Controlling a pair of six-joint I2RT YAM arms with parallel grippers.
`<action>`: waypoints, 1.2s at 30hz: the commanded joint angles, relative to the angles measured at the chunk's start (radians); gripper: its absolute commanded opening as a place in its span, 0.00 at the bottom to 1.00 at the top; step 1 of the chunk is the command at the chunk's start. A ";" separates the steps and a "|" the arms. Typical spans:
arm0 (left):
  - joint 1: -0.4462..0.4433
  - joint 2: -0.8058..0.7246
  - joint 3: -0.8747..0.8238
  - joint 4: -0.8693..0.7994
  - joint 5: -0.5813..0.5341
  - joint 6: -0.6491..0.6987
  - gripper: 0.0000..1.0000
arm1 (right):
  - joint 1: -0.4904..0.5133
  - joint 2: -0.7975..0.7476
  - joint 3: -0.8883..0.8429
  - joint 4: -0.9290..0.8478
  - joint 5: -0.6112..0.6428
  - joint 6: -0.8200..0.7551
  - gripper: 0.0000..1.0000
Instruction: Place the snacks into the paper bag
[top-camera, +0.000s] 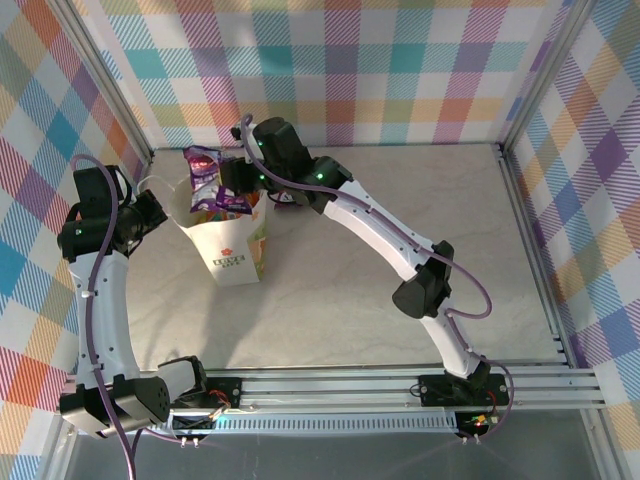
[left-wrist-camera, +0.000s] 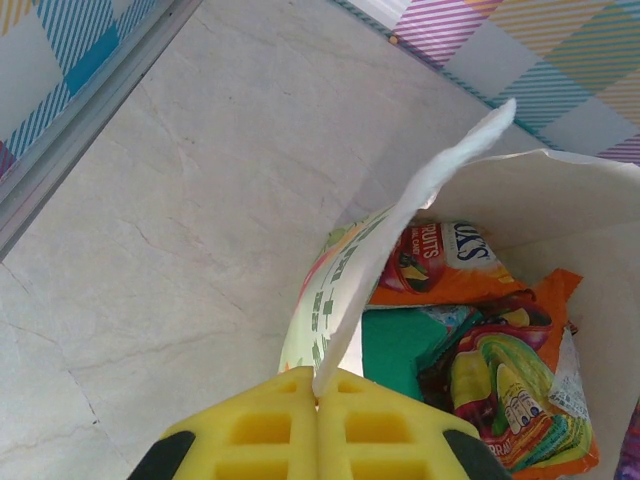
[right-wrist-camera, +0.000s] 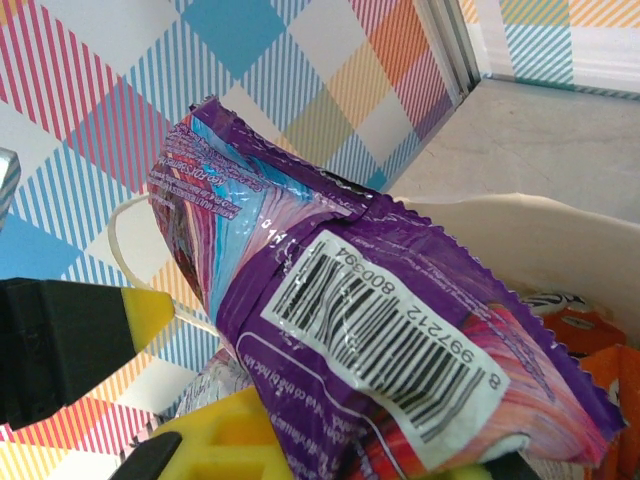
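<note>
Currently in right gripper (top-camera: 228, 185): a purple packet (right-wrist-camera: 380, 330), clamped between the closed yellow pads (right-wrist-camera: 225, 440). Its barcode panel faces the wrist camera.
Purple packet position: upright over the open top of the paper bag (top-camera: 235, 250). In the top view its upper end stands above the rim and its lower end sits at the mouth.
Left gripper (left-wrist-camera: 318, 400): jaws closed narrow on the bag's white rim, which rises as a thin edge from between the gripper's own yellow pads.
Paper bag: upright on the table (top-camera: 400, 250), left of centre, mouth open. The flower print and green text face the arm bases.
Bag contents, left wrist view: an orange-red packet (left-wrist-camera: 450, 260) lies against the far wall. A teal-green packet (left-wrist-camera: 400, 345) lies below it. A packet with orange edges and green-yellow print (left-wrist-camera: 515, 395) lies beside them.
Cord handle (right-wrist-camera: 125, 225): a white loop at the bag's rim, left of the purple packet.
Surroundings: checked walls (top-camera: 400, 60) enclose the table.
</note>
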 joint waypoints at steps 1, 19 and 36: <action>0.019 -0.015 -0.015 0.008 -0.009 0.011 0.06 | 0.006 0.013 0.049 0.092 -0.014 0.034 0.12; 0.018 0.005 -0.016 0.014 -0.015 0.015 0.06 | 0.006 0.126 0.093 0.071 -0.025 0.030 0.13; 0.018 0.016 0.007 0.002 -0.019 0.014 0.07 | 0.009 0.145 0.087 -0.044 -0.045 0.027 0.22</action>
